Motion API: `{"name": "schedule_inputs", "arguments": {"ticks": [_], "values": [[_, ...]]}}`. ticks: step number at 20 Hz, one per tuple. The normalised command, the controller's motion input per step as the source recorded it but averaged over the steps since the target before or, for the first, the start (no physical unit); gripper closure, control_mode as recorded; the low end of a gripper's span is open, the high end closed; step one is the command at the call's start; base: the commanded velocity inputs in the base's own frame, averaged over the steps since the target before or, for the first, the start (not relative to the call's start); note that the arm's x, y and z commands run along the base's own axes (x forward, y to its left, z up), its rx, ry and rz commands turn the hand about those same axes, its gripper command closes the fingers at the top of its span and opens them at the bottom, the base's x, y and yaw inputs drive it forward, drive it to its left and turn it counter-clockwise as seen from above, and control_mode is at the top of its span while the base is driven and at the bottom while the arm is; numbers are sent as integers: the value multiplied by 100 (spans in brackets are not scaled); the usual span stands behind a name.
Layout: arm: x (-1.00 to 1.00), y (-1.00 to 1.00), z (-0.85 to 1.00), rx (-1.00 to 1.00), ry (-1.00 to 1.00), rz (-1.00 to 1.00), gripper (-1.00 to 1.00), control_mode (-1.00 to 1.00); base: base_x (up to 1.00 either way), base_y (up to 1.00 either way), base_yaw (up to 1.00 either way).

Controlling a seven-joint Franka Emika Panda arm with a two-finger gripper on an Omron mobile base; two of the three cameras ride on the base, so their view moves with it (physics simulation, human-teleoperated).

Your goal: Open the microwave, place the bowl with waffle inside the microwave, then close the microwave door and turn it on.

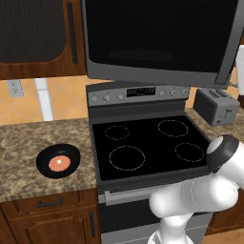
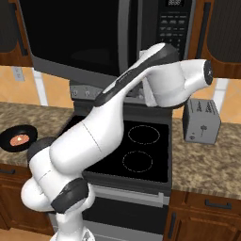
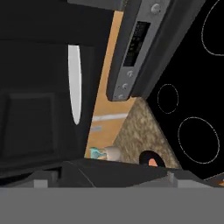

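Black bowl with waffle (image 1: pixel 58 161) on counter; microwave (image 1: pixel 162 38) above stove

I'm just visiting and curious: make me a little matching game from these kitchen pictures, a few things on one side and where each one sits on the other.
Things:
1. bowl with waffle
2. toaster
3. microwave
4. stove

Places:
A. mounted above the stove, its door swung open
B. on the granite counter left of the stove
C. set between the two stretches of counter
D. on the counter right of the stove

Right pairs: 1-B, 2-D, 3-A, 4-C
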Motion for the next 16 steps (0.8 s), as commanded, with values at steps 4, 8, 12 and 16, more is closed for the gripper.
{"name": "schedule_inputs", "arguments": {"ticks": [4, 8, 12, 16], "values": [[-89, 100, -1, -9, -11, 48, -100, -100, 0, 0, 0], [-100, 100, -2, -9, -6, 44, -100, -100, 0, 0, 0], [-86, 100, -26, -16, -4, 49, -100, -100, 0, 0, 0], [-83, 100, -37, -16, -11, 44, -100, -100, 0, 0, 0]]}}
